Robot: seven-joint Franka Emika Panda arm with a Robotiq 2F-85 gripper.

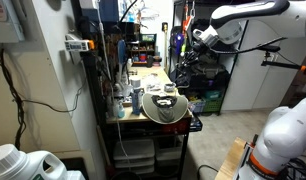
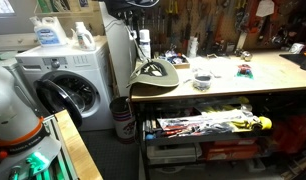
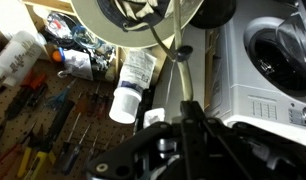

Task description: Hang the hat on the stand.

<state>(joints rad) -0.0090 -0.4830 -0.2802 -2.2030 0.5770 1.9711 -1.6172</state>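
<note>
hat (image 2: 153,75) lies at the surface (image 2: 238,88) edge, gripper (image 3: 185,112) hovers above it. The jaws are closed on the hat's strap.

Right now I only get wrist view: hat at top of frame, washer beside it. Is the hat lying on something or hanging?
Observer: Lying. The hat sits on the workbench, at the end next to the washing machine.
Operator: Gripper touching it?
Observer: Yes. In an exterior view the gripper hangs high above the hat, holding it by its strap.
Operator: Anything beside the hat?
Observer: A small round container on the bench, clear of the brim.
</note>
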